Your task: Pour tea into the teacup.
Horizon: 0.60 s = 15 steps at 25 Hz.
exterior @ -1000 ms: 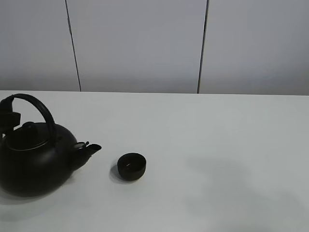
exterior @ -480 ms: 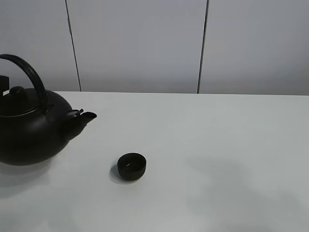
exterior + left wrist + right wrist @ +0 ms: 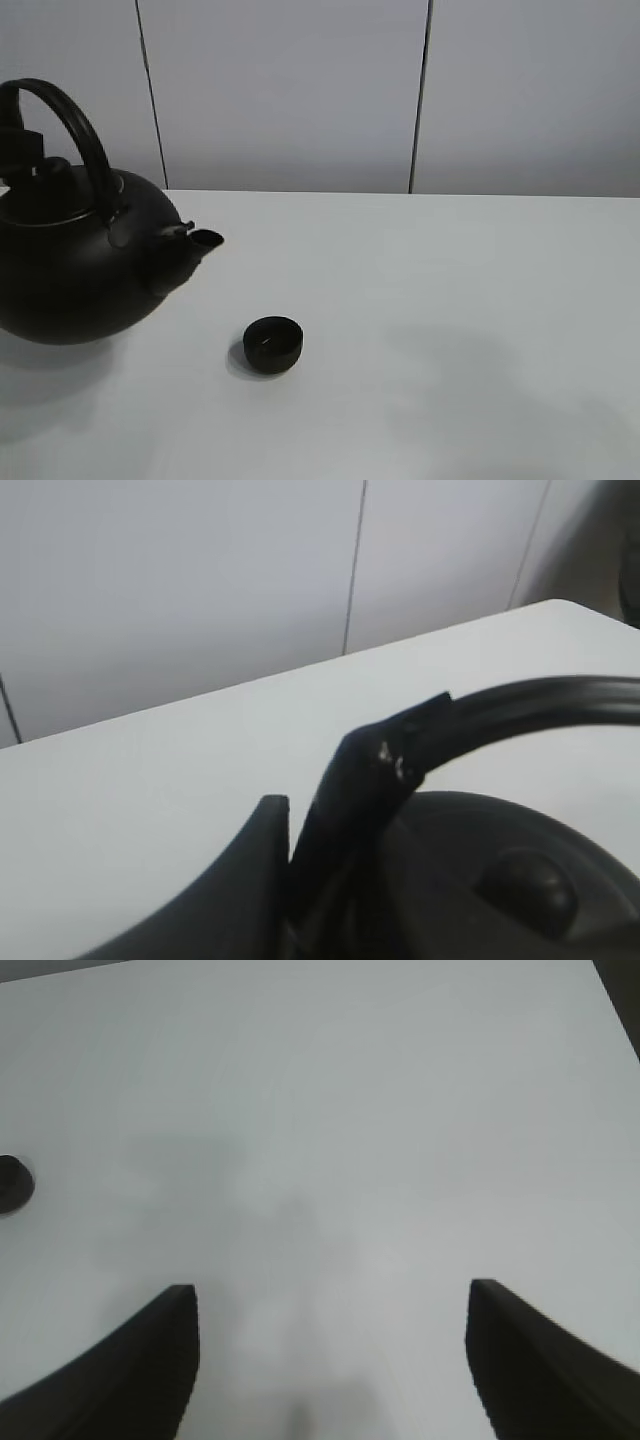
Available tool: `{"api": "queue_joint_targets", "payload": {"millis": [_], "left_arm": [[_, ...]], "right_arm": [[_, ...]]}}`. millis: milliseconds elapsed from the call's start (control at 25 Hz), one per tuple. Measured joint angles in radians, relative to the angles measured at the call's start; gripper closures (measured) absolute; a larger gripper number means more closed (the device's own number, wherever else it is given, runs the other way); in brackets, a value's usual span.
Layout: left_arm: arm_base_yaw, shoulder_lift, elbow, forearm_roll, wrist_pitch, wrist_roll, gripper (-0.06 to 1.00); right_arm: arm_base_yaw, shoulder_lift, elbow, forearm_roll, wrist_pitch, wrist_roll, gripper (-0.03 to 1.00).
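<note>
The small matte-black teacup [image 3: 273, 344] stands on the white table [image 3: 450, 300], and it also shows at the edge of the right wrist view [image 3: 12, 1182]. The big black kettle [image 3: 75, 265] hangs in the air at the left. Its spout [image 3: 203, 240] points right and sits above and left of the teacup. My left gripper [image 3: 14, 148] is shut on the kettle's arched handle [image 3: 520, 708] near one end; the left wrist view shows the fingers [image 3: 255, 845] pressed on it. My right gripper [image 3: 330, 1360] is open and empty over bare table, out of the high view.
A grey panelled wall [image 3: 290, 90] runs behind the table's far edge. Bare table surface spreads right of the teacup. The kettle's lid knob [image 3: 525, 880] shows below the handle.
The kettle has been lifted off the table by my left gripper and has moved right, bringing its spout nearer the teacup. The teacup has not moved.
</note>
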<state>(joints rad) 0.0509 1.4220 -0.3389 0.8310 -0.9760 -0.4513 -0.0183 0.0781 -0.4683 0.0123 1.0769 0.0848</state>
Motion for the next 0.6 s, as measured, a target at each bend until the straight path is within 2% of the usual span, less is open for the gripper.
{"api": "queue_joint_targets", "payload": {"millis": [240,440,600], "left_arm": [[-0.161,-0.004,-0.065,-0.034,0.136,0.0,0.79],[-0.255,-0.004,-0.146,-0.14,0.262,0.005,0.79],[-0.297,-0.004,-0.181,-0.239,0.333,0.051,0.79]], "right_arm": [[0.0,0.0,0.0,0.0,0.0,0.0,0.45],[0.0,0.0,0.0,0.0,0.0,0.0,0.45],[0.0,0.0,0.0,0.0,0.0,0.0,0.45]]}}
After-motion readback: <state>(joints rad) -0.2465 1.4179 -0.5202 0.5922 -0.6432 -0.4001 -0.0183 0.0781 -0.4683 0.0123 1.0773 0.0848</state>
